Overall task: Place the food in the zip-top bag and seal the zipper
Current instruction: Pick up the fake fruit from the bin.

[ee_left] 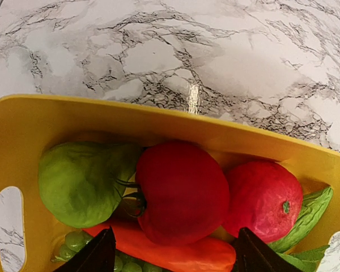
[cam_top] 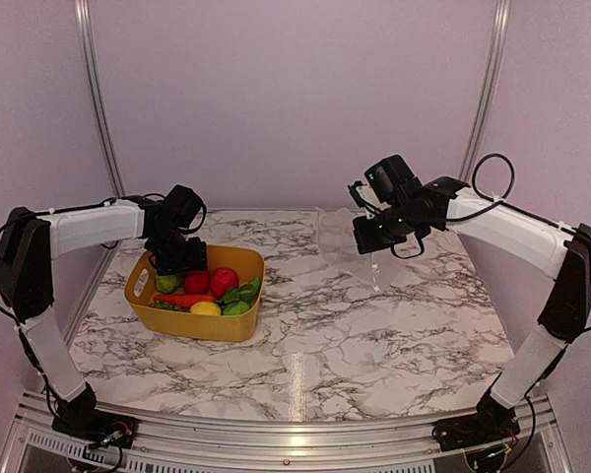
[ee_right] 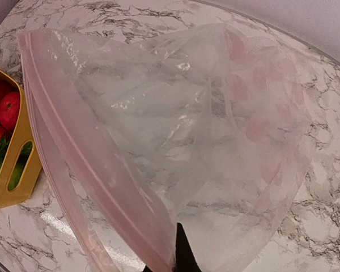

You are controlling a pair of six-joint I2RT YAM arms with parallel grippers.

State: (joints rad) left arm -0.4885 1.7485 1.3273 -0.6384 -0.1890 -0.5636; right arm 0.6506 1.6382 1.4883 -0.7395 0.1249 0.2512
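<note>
Hovering the left gripper (ee_left: 173, 252) low over the yellow basket (cam_top: 238, 327), fingers spread wide and gripping nothing, poised either side of a red round fruit (ee_left: 181, 192) and the carrot (ee_left: 158, 249) among the food (cam_top: 207, 291) lying inside. Pinching the zip-top bag (ee_right: 187, 130) tight in the closed right gripper (ee_right: 182, 255) beside the pinkish zipper (ee_right: 85, 158), dangling it over the marble table (cam_top: 374, 335), right of the basket.

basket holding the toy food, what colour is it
The basket is yellow, clearest in the left wrist view.

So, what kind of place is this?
Likely a robot test cell, not a kitchen: plain walls with metal rails, a marble-print table, toy food in a basket.
</note>
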